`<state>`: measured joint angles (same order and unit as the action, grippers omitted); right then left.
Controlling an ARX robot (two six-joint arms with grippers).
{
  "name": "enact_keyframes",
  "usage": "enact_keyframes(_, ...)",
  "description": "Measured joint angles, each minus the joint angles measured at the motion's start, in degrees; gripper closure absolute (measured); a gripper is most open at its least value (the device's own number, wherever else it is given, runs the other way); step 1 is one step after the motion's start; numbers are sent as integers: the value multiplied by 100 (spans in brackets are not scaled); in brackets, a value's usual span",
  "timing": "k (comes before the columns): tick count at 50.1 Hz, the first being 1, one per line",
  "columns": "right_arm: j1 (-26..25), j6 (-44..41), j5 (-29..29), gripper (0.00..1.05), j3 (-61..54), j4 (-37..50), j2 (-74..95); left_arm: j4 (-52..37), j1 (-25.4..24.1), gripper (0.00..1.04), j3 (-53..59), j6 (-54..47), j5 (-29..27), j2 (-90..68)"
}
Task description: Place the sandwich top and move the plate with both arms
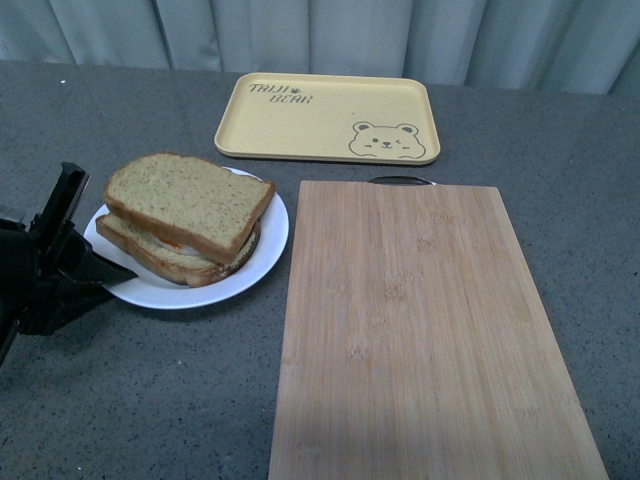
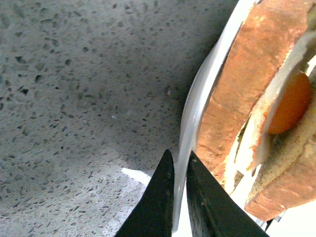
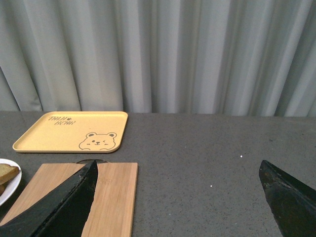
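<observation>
Sandwich top (image 1: 190,200) lies flat on the stack on the plate (image 1: 252,268), slightly skewed vs the lower slice (image 1: 165,255), so corners don't line up. Plate sits on the desk (image 1: 120,420), left of the bamboo board (image 1: 420,320) and nr the yellow bear tray (image 1: 330,118) behind it.

L hand (image 1: 108,268) is at the plate's left rim, low to the desk. L wrist view: hand (image 2: 178,160) nearly closed, the thin white rim (image 2: 197,98) pinched btwn the two fingers (image 2: 160,197). Bread sits just inboard of the tips, not touched by them. Orange yolk (image 2: 291,103) shows btwn the two slices. So the sandwich top is just beyond and above the L hand, w/ only the rim in its grip.

R hand (image 3: 177,163) is spread wide, nothing in it, above the desk and well apart from the plate (image 3: 7,180), which shows only at the far edge of its view.
</observation>
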<state>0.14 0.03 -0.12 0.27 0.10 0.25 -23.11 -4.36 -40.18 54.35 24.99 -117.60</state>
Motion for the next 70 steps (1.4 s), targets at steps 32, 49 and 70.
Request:
enact_keyframes(32, 0, 2, 0, 9, 0, 0, 0, -2382, 219, 101, 444, 1032, 549, -221)
enact_keyframes(49, 0, 2, 0, 9, 0, -2, 0, -1425, 1121, 101, -2192, 2090, 297, -754)
enact_keyframes(70, 0, 2, 0, 9, 0, 0, 0, -531, 1526, 101, -4194, 2328, 48, -2017)
